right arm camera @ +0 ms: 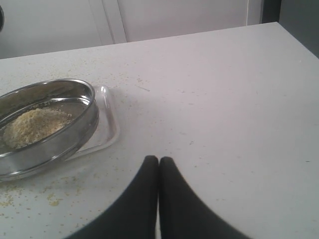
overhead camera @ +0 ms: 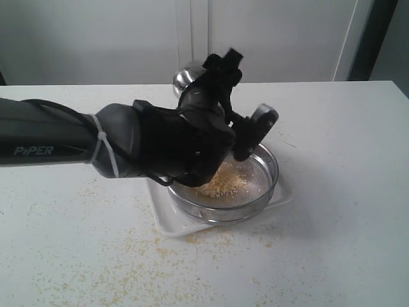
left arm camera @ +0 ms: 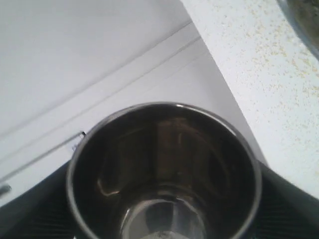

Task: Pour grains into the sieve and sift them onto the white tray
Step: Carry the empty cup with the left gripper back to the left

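Counting, we find one sieve [overhead camera: 259, 195] resting in one white tray [overhead camera: 162, 220], with one heap of grains [overhead camera: 223, 182] on its mesh. Our left gripper [left arm camera: 164, 204] clamps one steel cup [left arm camera: 164, 159]. Our right gripper [right arm camera: 158, 172] has its fingers pressed together.

One sieve [overhead camera: 231, 212], one white tray [overhead camera: 165, 220], one heap of grains [overhead camera: 225, 181], one cup [left arm camera: 164, 149], two tools, left tool [left arm camera: 160, 213], right tool [right arm camera: 158, 169], one surface [right arm camera: 224, 99]
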Available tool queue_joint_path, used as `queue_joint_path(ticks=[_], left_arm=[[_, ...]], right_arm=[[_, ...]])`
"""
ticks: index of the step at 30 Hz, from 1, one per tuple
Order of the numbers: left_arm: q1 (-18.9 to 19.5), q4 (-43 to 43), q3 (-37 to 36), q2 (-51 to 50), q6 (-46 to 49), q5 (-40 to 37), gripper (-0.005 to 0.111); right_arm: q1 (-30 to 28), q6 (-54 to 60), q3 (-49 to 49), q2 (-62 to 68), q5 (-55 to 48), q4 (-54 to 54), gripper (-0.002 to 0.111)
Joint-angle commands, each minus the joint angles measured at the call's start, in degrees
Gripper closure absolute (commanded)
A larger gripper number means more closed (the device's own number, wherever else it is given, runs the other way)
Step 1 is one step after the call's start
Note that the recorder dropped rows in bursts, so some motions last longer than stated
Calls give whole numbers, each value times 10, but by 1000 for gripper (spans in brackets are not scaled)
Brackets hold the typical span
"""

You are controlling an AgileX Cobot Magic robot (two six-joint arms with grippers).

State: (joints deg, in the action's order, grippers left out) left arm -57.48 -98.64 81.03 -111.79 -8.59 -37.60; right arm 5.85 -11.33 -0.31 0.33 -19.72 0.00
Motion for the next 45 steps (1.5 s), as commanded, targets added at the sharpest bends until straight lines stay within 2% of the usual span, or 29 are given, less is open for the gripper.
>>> queue_joint_path(ticks=[1,3,6,9,15,24,34,42,45], left_arm=[[-3,-10,-4,40,-203,-2,107],[-3,3,-4,62,-277,6,107],[0,13,-10,82,-309,10,107],[13,11,-49,106,-354,22,107],[62,3,-132,157,-465,58,107],[149,-13,-205,222,-638,127,107],[217,-13,-262,259,-740,169,107],[276,-13,-273,265,-754,230,107],[278,-13,-273,265,-754,243,107]], right_arm=[[-3,-3,3,-3,2,0,108],[-3,-3,3,-3,2,0,108],[-3,-3,3,-3,2,0,108],[-3,-3,3,-3,2,0,108],[-3,-3,3,-3,2,0,108],[-3,-3,3,-3,2,0,108],[-3,-3,3,-3,2,0,108],[-3,-3,3,-3,2,0,108],[-3,-3,3,-3,2,0,108]])
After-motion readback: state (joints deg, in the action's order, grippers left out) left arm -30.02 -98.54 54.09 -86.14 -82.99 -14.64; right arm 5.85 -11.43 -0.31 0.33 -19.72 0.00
